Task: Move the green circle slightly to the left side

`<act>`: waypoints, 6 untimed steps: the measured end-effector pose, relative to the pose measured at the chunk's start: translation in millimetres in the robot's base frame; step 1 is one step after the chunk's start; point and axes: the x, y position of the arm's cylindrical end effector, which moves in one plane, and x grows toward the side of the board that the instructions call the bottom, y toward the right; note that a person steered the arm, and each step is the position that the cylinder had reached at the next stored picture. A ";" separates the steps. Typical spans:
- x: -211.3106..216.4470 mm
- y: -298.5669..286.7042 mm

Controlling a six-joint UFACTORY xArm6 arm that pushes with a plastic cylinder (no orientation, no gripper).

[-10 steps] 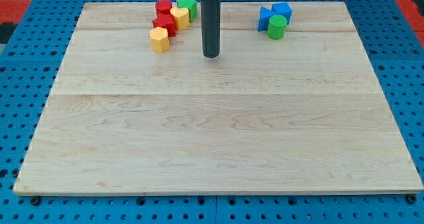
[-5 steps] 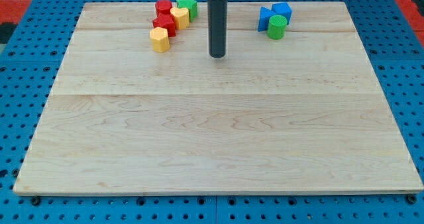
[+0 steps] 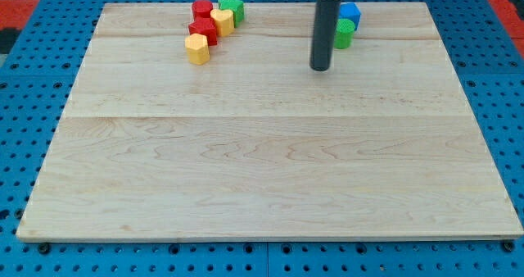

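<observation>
No claw ends this arm, so there is nothing to spread or pinch: only a dark rod, and my tip [image 3: 320, 69] rests on the tabletop [image 3: 246, 170]. Over the last second my tip has slid from near the board's middle line towards the view's right. It now sits just below and to the view's left of the green circle [image 3: 345, 34], near it but apparently not touching.

The green circle stands near the top edge, right of centre, with the rod covering its left part. I judge that the approach is made but the push is not begun. My tip is on the wrong side for a leftward shove and would have to pass round to the circle's right.

A blue cube [image 3: 350, 13] sits just above the circle, close enough to be dragged along; anything behind the rod is hidden. Well apart at the view's upper left lie a red circle [image 3: 201, 7], a red block [image 3: 204, 30], two yellow blocks [image 3: 222, 20] [image 3: 197, 48] and a green star [image 3: 233, 7], clear of a slight move.
</observation>
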 end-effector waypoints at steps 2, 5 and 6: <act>-13.1 88.7; -43.4 96.4; -43.4 75.7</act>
